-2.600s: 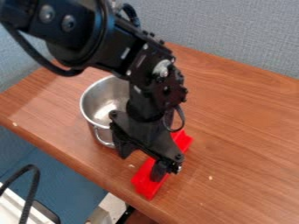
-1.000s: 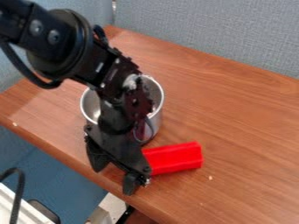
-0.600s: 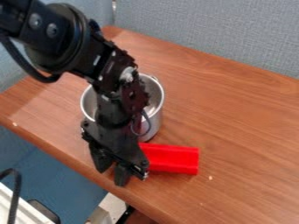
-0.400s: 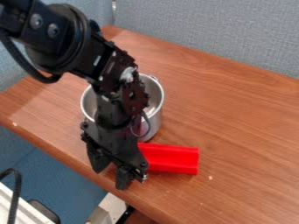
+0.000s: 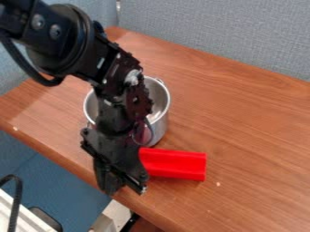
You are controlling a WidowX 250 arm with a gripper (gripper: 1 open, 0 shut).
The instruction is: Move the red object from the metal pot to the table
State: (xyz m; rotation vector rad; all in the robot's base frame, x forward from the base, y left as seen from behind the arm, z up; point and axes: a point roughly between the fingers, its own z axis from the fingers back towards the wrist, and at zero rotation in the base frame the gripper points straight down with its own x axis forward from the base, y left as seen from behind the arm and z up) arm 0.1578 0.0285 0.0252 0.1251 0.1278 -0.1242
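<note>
Beside the metal pot (image 5: 140, 101), on the side nearer the worktop's (image 5: 242, 100) front edge, the red object (image 5: 172, 163) lies flat on the wood grain, clear of the pot and already out of it. It is a plain, bright red block with smooth faces and squared ends, its long axis running roughly along that front edge. It looks rigid and light, likely a little slick on its faces, so a hold across the narrow width near mid-length would seem the surest; nothing about it suggests it would crush or break. The pot, shiny steel with a rolled rim, stands upright just behind the block, and its inside is mostly hidden by the arm.

The gripper (image 5: 119, 174) hangs just off the end of the block that faces away from the blue wall, close to the front edge of the worktop. Its dark fingers point straight down and appear drawn near together, with nothing visibly between them; whether a fingertip touches the block's end cannot be made out. The black arm rises from the gripper in front of the pot, then bends away toward the upper left corner of the view. Judged from this layout, the transfer looks complete.
</note>
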